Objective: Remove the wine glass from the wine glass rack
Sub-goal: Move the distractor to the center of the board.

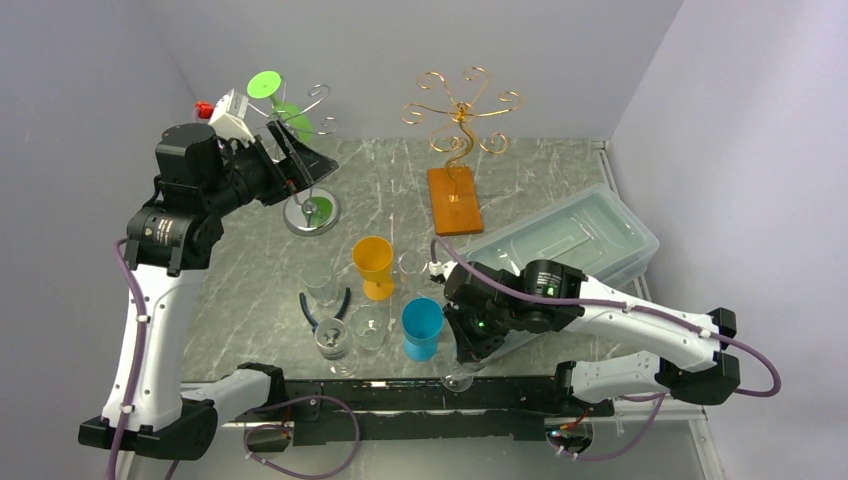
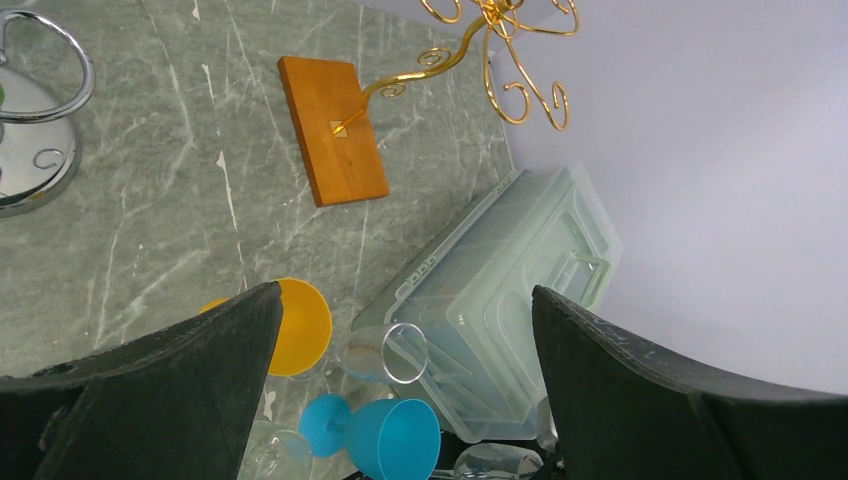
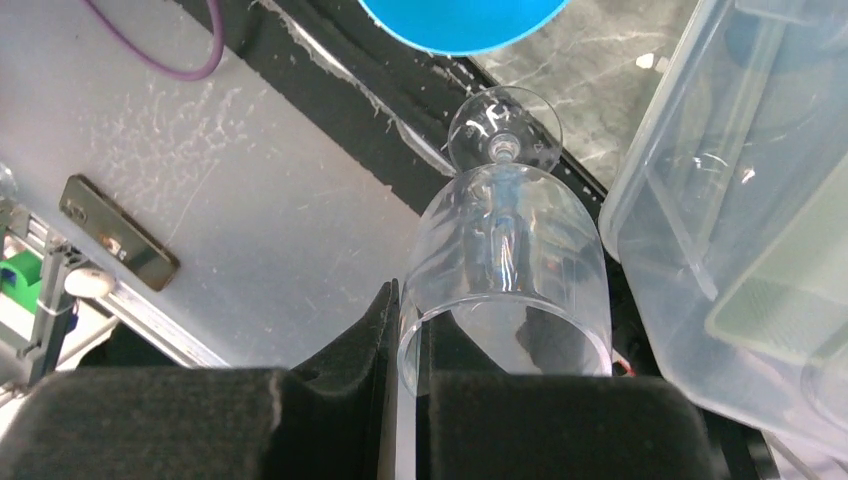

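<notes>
1. We see the clear wine glass (image 3: 505,260) just right of the blue goblet (image 1: 422,328), at the table's (image 1: 540,170) near edge.
2. Our right pincer (image 3: 405,330) pinches its rim.
3. Our left pincer (image 2: 405,300), spread wide, hangs far back-left of that goblet.

Overhead and close wrist cameras share the blue goblet (image 1: 421,328).

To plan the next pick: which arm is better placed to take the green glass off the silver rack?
Left: the left tool, open, is close to the green glass on the silver rack; the right tool is shut on a clear glass.
</notes>
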`<state>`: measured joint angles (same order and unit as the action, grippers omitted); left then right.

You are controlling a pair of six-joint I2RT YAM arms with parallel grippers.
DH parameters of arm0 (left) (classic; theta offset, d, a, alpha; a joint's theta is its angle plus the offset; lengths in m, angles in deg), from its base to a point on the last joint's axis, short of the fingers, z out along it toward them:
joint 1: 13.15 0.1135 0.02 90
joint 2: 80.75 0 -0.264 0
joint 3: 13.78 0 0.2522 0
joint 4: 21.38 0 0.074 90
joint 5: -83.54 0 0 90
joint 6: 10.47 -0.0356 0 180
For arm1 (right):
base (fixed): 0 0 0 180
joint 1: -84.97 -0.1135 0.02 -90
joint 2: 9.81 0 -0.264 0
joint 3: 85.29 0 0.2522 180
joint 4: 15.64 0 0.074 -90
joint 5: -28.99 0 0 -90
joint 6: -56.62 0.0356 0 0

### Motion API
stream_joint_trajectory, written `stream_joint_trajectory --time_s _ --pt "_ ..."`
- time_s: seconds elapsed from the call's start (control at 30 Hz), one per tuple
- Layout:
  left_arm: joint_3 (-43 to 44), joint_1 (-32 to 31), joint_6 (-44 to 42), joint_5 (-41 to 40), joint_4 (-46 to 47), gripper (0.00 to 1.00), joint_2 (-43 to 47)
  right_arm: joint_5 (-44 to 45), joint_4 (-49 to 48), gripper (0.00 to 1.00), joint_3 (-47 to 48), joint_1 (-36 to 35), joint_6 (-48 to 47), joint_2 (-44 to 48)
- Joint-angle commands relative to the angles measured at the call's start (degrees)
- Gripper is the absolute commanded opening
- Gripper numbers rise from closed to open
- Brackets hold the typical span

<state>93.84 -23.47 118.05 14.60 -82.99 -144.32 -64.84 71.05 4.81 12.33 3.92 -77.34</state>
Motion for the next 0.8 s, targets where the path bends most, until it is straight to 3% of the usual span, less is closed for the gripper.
stream_joint_trajectory --time_s 0.0,0.77 --pt "-0.34 -0.04 -0.73 -0.58 1.93 0.99 1.32 3.63 -6.9 0.0 -1.49 -0.75 1.74 0.24" --pt "-2.97 -0.04 -0.4 -0.62 3.02 0.99 2.22 10.79 -11.01 0.0 -5.14 -2.02 1.64 -6.04"
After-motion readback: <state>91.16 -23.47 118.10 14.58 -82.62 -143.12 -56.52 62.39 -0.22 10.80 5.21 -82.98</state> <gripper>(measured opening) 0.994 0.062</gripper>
